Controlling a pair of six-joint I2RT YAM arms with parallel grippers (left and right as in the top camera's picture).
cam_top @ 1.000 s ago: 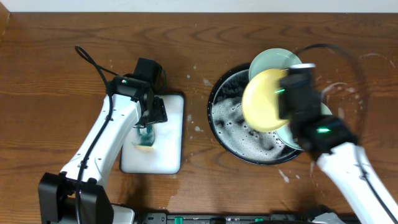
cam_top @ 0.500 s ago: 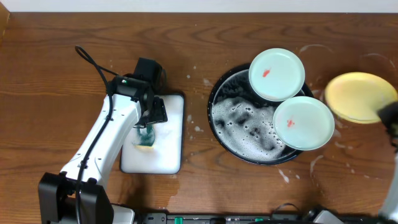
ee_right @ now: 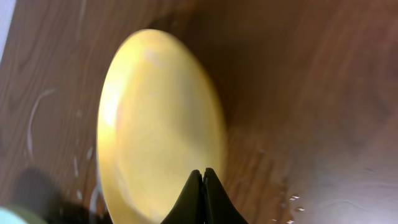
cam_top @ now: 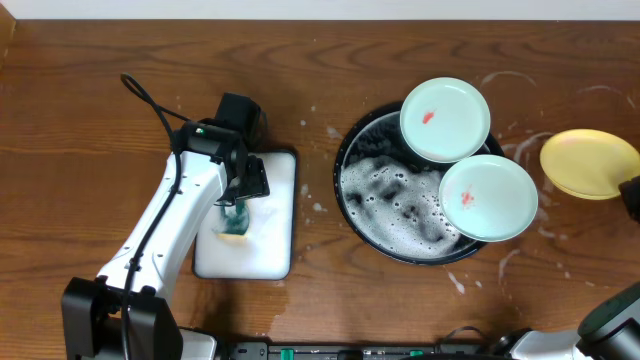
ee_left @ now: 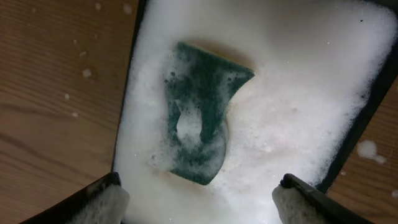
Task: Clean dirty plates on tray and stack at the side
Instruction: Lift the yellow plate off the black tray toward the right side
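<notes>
Two mint-green plates lie on the black foamy tray (cam_top: 352, 212); the far one (cam_top: 445, 119) and the near one (cam_top: 488, 197) each carry a red smear. The yellow plate (cam_top: 588, 163) is off the tray, over the bare wood at the right edge. My right gripper (cam_top: 632, 197) is shut on the rim of the yellow plate (ee_right: 155, 124), its fingers (ee_right: 203, 179) pinched together; I cannot tell whether the plate touches the table. My left gripper (ee_left: 199, 194) is open, foam on both fingers, just above the green sponge (ee_left: 199, 118).
The white rectangular dish (cam_top: 272, 245), full of foam, stands left of the tray under my left gripper (cam_top: 238, 208). Whitish soap streaks mark the wood (cam_top: 520, 150) between the tray and the yellow plate. A black cable loops at the far left.
My right gripper has carried the yellow plate off the tray and out to the right side, uncovering both mint plates. The left arm has not moved.
</notes>
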